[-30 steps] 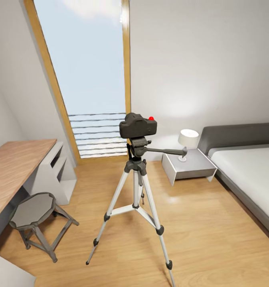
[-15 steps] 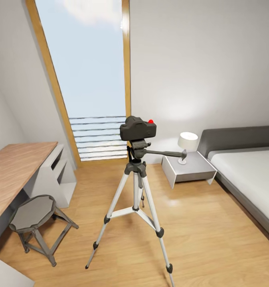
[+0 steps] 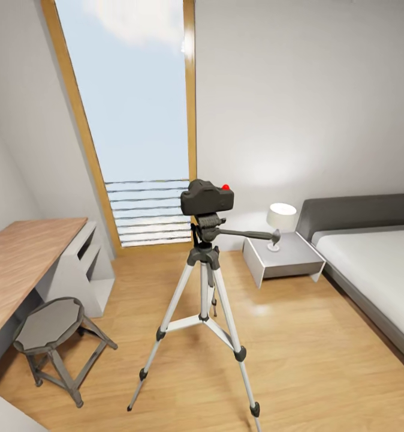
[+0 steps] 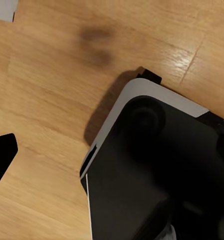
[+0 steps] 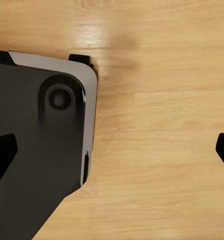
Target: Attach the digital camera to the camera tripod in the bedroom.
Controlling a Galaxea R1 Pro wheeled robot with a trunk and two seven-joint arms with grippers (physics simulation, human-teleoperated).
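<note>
Right gripper [image 5: 112, 152]: fingers spread wide, empty, above the floor [image 5: 161, 100]. Left gripper [image 4: 109, 160]: I cannot tell its spread. Digital camera [image 3: 206, 198]: well ahead of both, seated atop the camera tripod [image 3: 203, 288]. I judge it rigid, light and easily toppled; grip the body's sides.

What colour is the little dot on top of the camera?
Red. The dot sits on the dark digital camera; the head view shows it best.
</note>
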